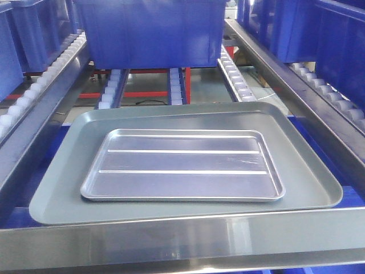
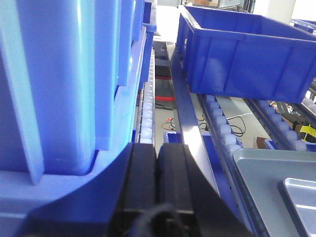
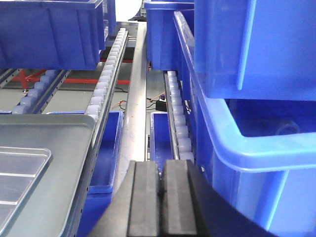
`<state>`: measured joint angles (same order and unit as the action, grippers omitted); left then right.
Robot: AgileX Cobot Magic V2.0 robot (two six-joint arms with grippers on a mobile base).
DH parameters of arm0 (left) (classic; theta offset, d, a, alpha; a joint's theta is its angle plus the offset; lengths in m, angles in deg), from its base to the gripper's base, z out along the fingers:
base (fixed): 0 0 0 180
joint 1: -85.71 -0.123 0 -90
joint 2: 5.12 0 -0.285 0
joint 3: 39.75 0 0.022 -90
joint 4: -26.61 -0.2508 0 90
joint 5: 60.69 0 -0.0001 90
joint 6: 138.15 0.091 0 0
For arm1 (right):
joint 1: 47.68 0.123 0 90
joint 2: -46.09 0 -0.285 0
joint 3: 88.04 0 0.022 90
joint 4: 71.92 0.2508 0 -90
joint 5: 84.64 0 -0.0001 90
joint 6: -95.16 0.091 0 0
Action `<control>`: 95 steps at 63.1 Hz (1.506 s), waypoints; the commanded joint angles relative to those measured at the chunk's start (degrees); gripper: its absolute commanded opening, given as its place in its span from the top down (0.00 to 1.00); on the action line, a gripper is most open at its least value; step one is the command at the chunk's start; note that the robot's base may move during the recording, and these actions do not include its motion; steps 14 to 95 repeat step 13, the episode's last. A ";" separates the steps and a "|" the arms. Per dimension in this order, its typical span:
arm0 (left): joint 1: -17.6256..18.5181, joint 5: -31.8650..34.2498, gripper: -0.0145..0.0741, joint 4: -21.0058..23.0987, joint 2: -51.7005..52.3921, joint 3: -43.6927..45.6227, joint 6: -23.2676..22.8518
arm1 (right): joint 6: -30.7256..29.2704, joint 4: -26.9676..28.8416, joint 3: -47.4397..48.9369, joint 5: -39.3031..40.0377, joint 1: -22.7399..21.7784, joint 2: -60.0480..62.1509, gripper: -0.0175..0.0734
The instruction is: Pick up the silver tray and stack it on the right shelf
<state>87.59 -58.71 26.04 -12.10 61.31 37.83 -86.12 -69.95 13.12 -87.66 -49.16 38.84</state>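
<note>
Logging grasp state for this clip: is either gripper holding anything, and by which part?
Nothing is held. Left gripper and right gripper are shut and empty; the silver tray lies untouched.

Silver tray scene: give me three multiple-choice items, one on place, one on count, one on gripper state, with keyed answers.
1. Where does the silver tray lie?
A. inside the grey-green tray
B. in a blue bin
C. straight on the rollers

2. How many raised ribs cross its floor?
A. one
B. two
C. four

3. How do the left gripper and right gripper stand?
A. both wide open
B. both shut, empty
C. one holding the tray

Answers: 1 A, the larger tray's rim surrounds it. 2 B, two long ribs show. 3 B, the fingers meet with nothing between.
</note>
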 commanded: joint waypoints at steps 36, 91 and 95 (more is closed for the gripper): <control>0.33 4.69 0.94 0.14 0.77 -1.07 0.15 | -0.23 0.08 1.06 5.40 -0.37 1.26 0.75; 0.33 4.69 0.94 0.14 0.77 -1.07 0.15 | -0.23 0.08 1.06 5.40 -0.37 1.26 0.75; 0.33 4.69 0.94 0.14 0.77 -1.07 0.15 | -0.23 0.08 1.06 5.40 -0.37 1.26 0.75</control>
